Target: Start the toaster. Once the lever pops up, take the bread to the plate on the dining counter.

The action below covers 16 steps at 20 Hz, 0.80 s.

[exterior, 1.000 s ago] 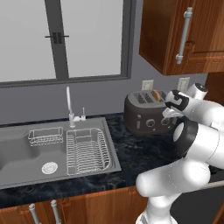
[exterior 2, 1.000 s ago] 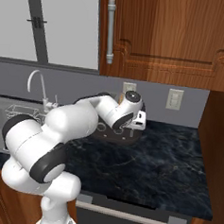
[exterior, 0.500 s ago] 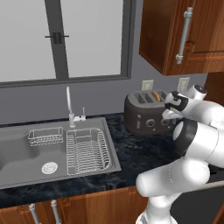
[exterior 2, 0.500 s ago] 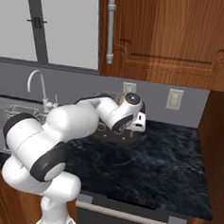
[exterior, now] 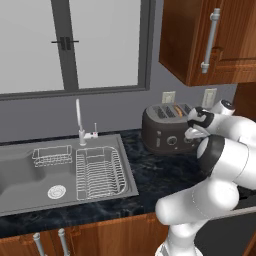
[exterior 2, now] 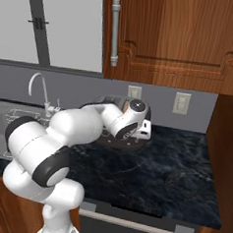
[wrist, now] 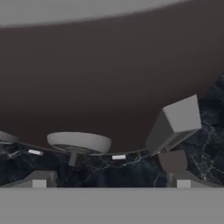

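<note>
First step in hand: starting the toaster [exterior: 167,129], lever already on its way down as far as I can judge. The toaster sits on the dark speckled surface [exterior 2: 149,175] right of the steel sink [exterior: 60,170], back against the grey wall under the wooden cabinet [exterior: 210,40]. The gripper [exterior: 196,127] is at the toaster's right end, low against its side; its fingers stand wide apart, holding nothing. In the hand view the toaster's brown body looms close, a round knob [wrist: 78,142] at lower left and a grey block-shaped lever [wrist: 177,122] at right, just above one fingertip [wrist: 172,160]. Bread [exterior: 176,111] shows as a thin tan edge in a top slot; hard to tell more. Next move, as I judge it: keep pressing that lever straight down until it latches, then back off and wait for the pop. The risk is slipping off the small lever. No brand, label or readable writing anywhere; small pale marks near the knob are too blurred to read.
</note>
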### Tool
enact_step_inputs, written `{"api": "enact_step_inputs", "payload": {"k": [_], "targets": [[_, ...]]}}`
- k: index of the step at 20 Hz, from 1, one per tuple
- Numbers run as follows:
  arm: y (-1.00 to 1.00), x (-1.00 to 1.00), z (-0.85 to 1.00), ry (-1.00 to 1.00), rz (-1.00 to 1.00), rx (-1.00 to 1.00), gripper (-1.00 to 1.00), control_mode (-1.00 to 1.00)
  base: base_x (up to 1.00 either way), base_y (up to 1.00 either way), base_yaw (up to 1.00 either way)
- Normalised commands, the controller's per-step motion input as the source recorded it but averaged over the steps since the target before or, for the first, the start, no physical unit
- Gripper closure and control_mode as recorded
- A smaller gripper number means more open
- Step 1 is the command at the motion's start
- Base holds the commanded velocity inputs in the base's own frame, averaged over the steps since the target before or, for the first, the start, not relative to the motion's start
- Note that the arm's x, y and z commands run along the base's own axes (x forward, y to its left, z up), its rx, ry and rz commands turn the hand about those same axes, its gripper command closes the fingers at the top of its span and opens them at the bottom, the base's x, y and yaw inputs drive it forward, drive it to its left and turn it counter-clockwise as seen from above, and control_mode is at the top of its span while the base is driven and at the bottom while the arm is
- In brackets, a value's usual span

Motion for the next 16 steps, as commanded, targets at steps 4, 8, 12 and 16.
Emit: {"api": "enact_step_inputs", "payload": {"k": [4, 8, 12, 16], "targets": [[0.00, 0.00, -0.15, 0.00, 0.00, 0.00, -1.00, -1.00, 0.00, 0.00, 0.00], [0.00, 0.00, -0.14, 0.00, 0.00, 0.00, -1.00, -1.00, 0.00, 0.00, 0.00], [0.00, 0.00, -0.12, 0.00, 0.00, 0.00, -1.00, -1.00, 0.00, 0.00, 0.00], [0.00, 0.00, -0.12, 0.00, 0.00, 0.00, -1.00, -1.00, 0.00, 0.00, 0.00]]}}
